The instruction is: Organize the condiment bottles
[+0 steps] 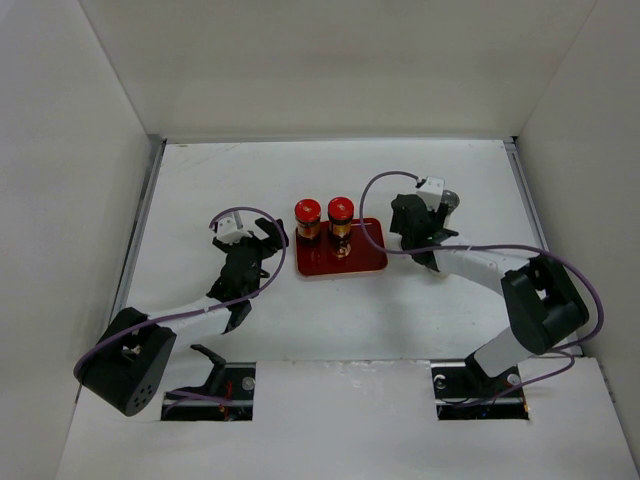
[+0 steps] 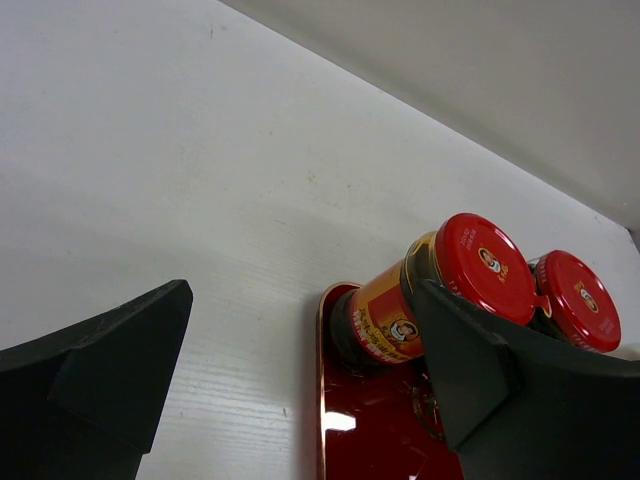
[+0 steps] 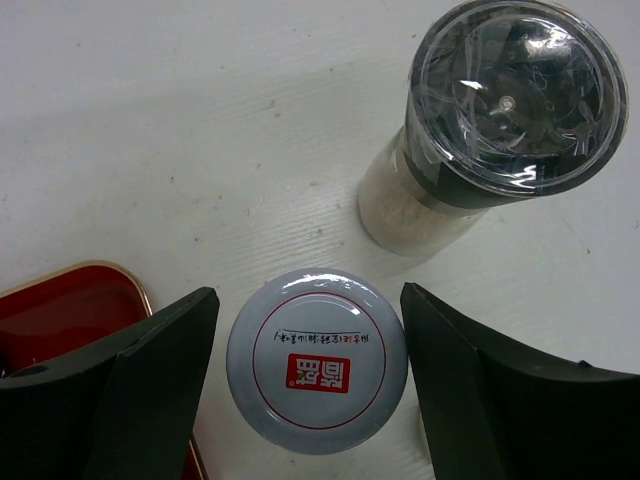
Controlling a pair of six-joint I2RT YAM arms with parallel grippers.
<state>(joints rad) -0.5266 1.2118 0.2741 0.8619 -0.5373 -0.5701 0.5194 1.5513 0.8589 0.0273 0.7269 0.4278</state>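
Note:
Two red-capped condiment bottles (image 1: 307,213) (image 1: 341,211) with dark contents and yellow labels stand on the far part of the flat red tray (image 1: 365,262). My left gripper (image 1: 275,238) hangs open just left of the tray; in the left wrist view the nearer red-capped bottle (image 2: 440,290) shows beside its right finger, and nothing is between the fingers. My right gripper (image 3: 308,293) is open, straddling a grey-capped bottle (image 3: 317,360) that stands on the table right of the tray, with hardly any gap on either side. A dark-capped grinder bottle (image 3: 510,100) stands just beyond.
White walls enclose the table on the left, back and right. The tray's corner (image 3: 70,310) lies close to my right gripper's left finger. The grinder's cap (image 1: 450,198) peeks out behind the right wrist.

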